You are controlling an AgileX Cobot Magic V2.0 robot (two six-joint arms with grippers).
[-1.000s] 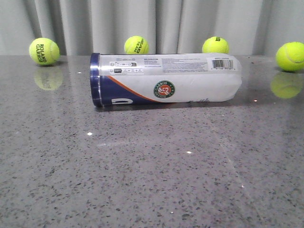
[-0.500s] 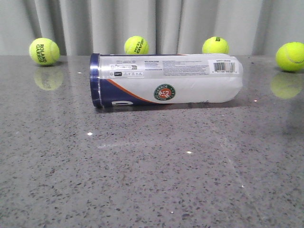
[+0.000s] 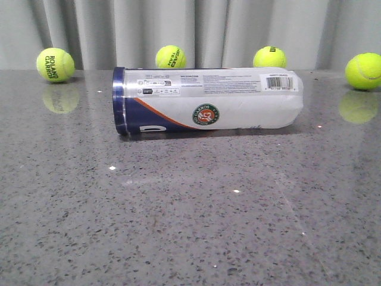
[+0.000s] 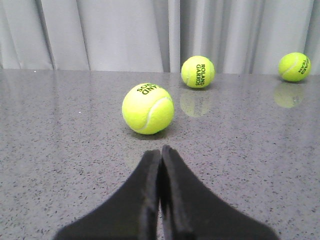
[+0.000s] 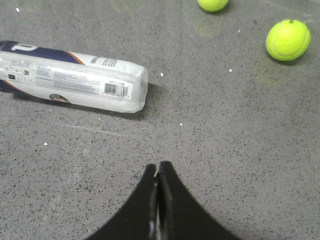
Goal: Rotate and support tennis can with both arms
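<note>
Well beyond the closed right gripper (image 5: 158, 172) lies the tennis can (image 5: 75, 82).

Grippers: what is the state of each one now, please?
Left gripper: closed, holding nothing.
Right gripper: closed, holding nothing, away from the tennis can.

Open tabletop (image 3: 190, 226) before the tennis can (image 3: 208, 101) — four balls (image 3: 171, 56) behind, well apart.

Low frontal view; two wrist views
</note>
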